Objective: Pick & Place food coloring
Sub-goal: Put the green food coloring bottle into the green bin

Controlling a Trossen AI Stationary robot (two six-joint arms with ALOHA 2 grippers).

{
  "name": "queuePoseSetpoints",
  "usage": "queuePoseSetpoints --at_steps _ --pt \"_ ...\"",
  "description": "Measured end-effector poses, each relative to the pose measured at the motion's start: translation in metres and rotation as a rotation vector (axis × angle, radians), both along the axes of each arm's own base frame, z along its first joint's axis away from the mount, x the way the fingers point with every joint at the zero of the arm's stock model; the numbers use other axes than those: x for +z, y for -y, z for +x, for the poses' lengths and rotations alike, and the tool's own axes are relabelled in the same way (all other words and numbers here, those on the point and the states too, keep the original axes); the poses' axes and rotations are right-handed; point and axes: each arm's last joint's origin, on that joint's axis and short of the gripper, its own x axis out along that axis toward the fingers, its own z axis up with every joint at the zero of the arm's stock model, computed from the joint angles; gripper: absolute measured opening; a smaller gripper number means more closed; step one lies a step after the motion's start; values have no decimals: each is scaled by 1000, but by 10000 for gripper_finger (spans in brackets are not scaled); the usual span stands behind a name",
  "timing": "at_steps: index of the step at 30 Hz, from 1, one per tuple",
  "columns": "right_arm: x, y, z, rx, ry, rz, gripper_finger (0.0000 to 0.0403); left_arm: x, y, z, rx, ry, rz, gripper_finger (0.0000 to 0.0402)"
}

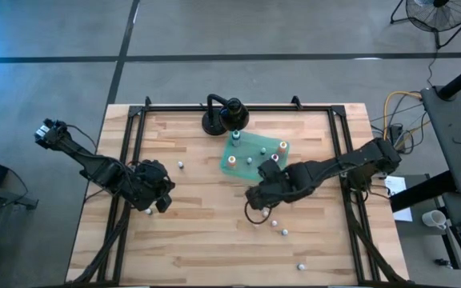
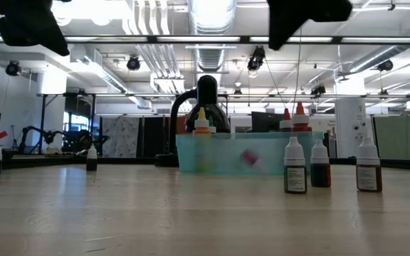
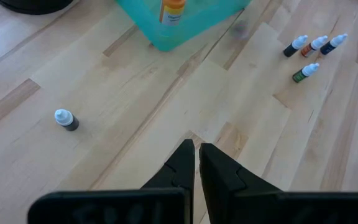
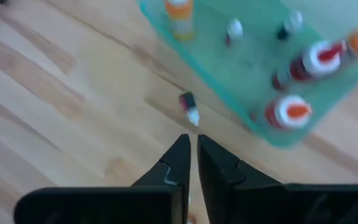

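Observation:
The food coloring bottles are small, with whitish caps and coloured bodies or labels. Several stand upright in a shallow green tray (image 1: 254, 144), among them an orange one (image 4: 179, 12) and two red ones (image 4: 288, 112). One small bottle (image 4: 189, 107) is in mid-air just outside the tray's edge, a little beyond my right gripper (image 4: 192, 140), which is shut, holds nothing and hovers near the tray's near side (image 1: 253, 198). My left gripper (image 3: 196, 149) hangs shut and holds nothing over the table's left half (image 1: 165, 204).
Loose bottles stand on the wood: one dark bottle (image 3: 65, 119) left of the tray, a group (image 3: 316, 46) near the right arm, more toward the near edge (image 1: 301, 266). A black round-based stand (image 1: 224, 116) stands behind the tray. Black rails (image 1: 126, 160) border the tabletop.

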Motion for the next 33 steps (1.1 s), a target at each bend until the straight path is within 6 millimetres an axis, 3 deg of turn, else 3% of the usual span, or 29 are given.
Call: queuePoseSetpoints --at_steps 10,19,25,33 --pt "16 30 13 52 32 -31 8 0 0 0 0 0 0 0" --pt "15 31 22 184 64 78 8 0 0 0 0 0 0 0" --pt "6 4 11 239 -8 212 9 0 0 0 0 0 0 0" --pt "-37 -62 -25 235 -206 420 51 0 0 0 0 0 0 0"
